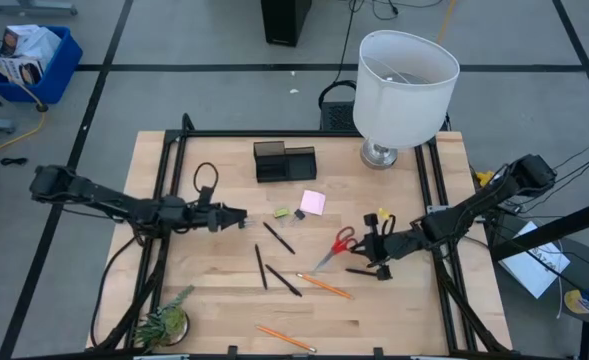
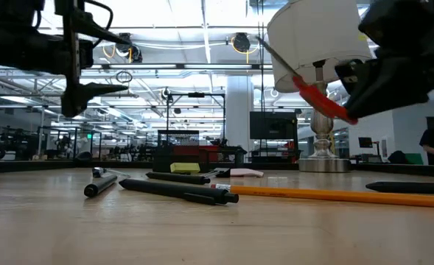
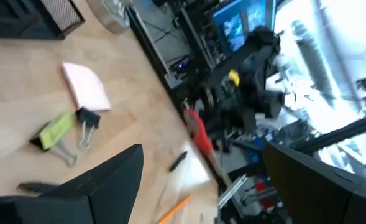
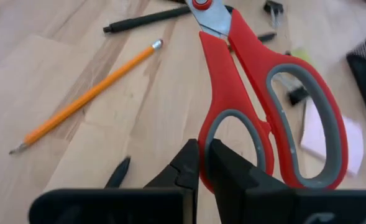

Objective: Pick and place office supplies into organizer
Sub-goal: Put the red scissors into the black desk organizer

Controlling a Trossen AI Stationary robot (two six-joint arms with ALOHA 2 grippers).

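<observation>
- Right gripper [image 4: 198,163] clamped on red-handled scissors [image 4: 263,93], lifted off the table [image 1: 394,310].
- Left gripper [image 1: 242,215] hovering near the yellow-green binder clip, fingers apart, empty.
- Organizer [image 1: 284,162] at the table's far edge, beside the lamp [image 1: 404,85].

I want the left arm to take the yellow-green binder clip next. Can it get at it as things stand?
Probably yes. The left gripper hangs open beside the yellow-green binder clip, with bare table between them. Only a small black clip lies close against the yellow-green one and might crowd the fingers.
</observation>
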